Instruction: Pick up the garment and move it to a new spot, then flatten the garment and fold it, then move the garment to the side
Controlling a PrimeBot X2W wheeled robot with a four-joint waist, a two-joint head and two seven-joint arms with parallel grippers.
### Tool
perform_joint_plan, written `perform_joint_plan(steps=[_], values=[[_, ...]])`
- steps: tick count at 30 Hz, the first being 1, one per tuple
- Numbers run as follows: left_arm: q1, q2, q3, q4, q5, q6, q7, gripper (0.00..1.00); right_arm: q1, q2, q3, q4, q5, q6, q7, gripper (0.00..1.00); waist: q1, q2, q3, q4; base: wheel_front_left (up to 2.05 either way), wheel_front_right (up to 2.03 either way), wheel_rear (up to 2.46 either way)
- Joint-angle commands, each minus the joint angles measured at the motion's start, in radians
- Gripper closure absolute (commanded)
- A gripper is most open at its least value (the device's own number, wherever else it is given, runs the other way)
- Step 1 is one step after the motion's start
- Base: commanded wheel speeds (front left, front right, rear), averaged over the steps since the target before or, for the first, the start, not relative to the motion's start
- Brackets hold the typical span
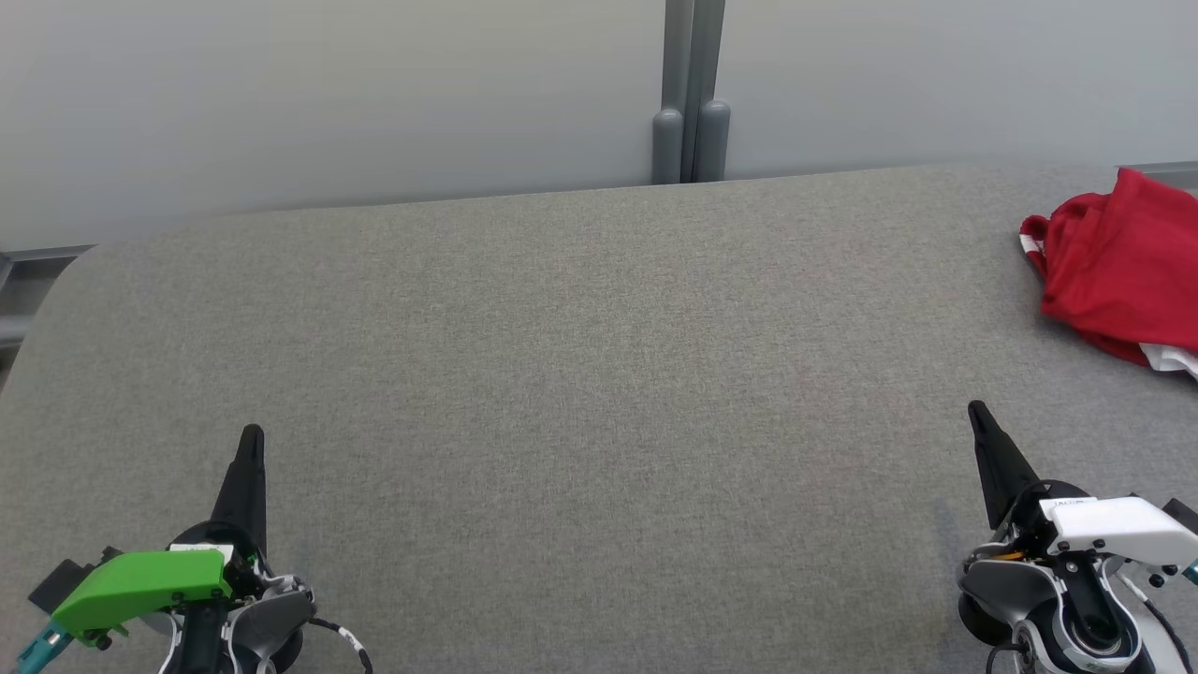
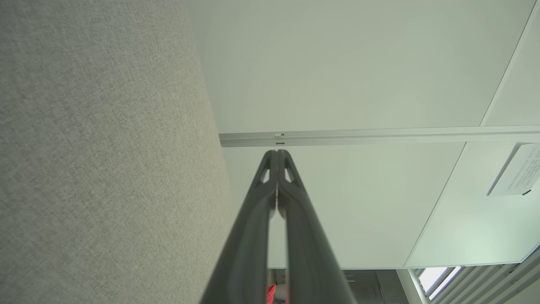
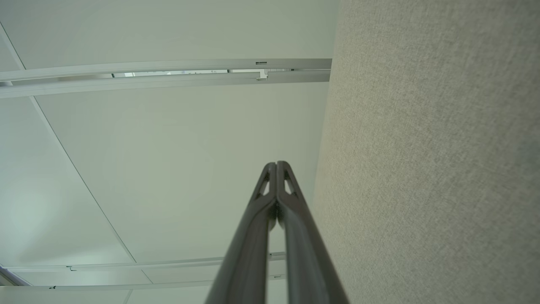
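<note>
Both our left pincer (image 1: 251,438) and right pincer (image 1: 978,414) have fingers pressed together. The crumpled red cloth garment (image 1: 1118,267) lies far right on the grey fabric surface (image 1: 562,374); judging it soft and light, we'd pinch a raised fold.

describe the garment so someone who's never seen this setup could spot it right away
Start with the wide grey fabric-covered table below the pale wall. Follow it to its far right side in the head view, beyond the right gripper, where the garment lies in a crumpled heap. Its bright red, with bits of white at the edges, stands out against the plain grey.
</note>
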Motion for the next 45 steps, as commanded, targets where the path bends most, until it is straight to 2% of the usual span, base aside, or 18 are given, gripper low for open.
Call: perform_joint_plan(steps=[1, 45], values=[[-0.014, 0.001, 0.003, -0.004, -0.002, -0.005, 0.0, 1.0, -0.01, -0.005, 0.0, -0.003, 0.005, 0.0, 0.003, 1.0, 0.0, 0.0, 0.0, 0.0, 0.0, 0.0, 0.0], [-0.014, 0.001, 0.003, -0.004, -0.002, -0.006, 0.0, 1.0, -0.01, -0.005, 0.0, -0.003, 0.005, 0.0, 0.002, 1.0, 0.0, 0.0, 0.0, 0.0, 0.0, 0.0, 0.0]])
